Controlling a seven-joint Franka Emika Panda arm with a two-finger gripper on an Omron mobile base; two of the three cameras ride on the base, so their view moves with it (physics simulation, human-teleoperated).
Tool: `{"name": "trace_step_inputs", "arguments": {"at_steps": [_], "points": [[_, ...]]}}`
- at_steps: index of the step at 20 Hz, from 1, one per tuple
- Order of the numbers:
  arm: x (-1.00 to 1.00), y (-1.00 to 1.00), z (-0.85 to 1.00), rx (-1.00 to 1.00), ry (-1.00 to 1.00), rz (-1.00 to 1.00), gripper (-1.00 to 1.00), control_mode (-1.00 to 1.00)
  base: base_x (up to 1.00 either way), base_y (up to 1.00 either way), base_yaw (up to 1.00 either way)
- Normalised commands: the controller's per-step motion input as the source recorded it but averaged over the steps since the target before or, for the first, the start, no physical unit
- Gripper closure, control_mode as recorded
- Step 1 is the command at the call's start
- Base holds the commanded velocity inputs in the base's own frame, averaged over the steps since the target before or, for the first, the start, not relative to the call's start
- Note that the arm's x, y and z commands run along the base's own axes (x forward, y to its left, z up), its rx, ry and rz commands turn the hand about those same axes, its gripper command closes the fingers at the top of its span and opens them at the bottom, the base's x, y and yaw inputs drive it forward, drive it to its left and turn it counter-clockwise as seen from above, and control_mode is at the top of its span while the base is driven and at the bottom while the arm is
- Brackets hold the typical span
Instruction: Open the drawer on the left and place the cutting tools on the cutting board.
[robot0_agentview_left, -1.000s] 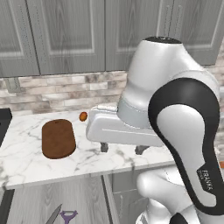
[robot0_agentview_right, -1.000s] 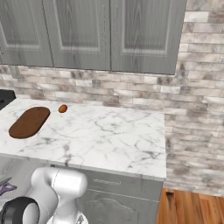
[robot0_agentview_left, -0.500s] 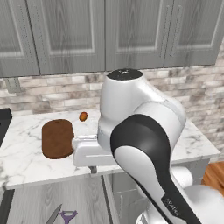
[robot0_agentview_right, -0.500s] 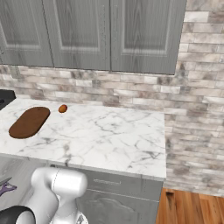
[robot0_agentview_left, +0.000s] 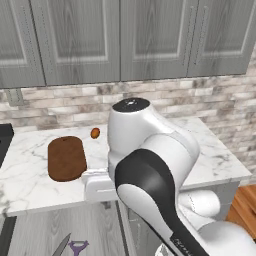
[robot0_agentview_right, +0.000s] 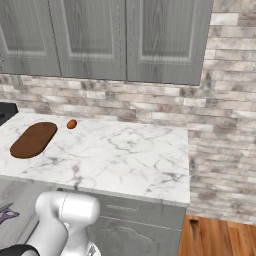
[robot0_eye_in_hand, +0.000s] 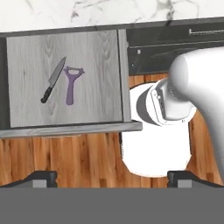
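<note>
In the hand view the gripper (robot0_eye_in_hand: 112, 178) looks straight down with its jaws spread wide and nothing between them, high above the wooden floor (robot0_eye_in_hand: 65, 157). Further out, at about 11 o'clock, the drawer (robot0_eye_in_hand: 65, 127) stands pulled out. Inside it the knife (robot0_eye_in_hand: 53, 80) and the purple peeler (robot0_eye_in_hand: 71, 84) lie side by side, not touching. In the base views, on the marble counter (robot0_agentview_left: 30, 185), the cutting board (robot0_agentview_left: 66, 158) lies flat, with a small orange-brown object (robot0_agentview_left: 95, 133) near it.
</note>
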Motion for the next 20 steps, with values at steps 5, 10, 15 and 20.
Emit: {"name": "trace_step_inputs", "arguments": {"at_steps": [5,10,15,20], "points": [[0.46,-0.2,-0.34,0.0,0.1,0.0,-1.0,-1.0,0.0,0.0,0.0],[0.51,0.04,-0.38,-0.03,0.1,0.0,-1.0,-1.0,0.0,0.0,0.0],[0.39,0.21,-0.18,-0.05,0.25,0.02,-1.0,-1.0,0.0,0.0,0.0],[0.58,0.1,-0.42,0.0,0.25,0.08,-1.0,-1.0,0.0,0.0,0.0]]}}
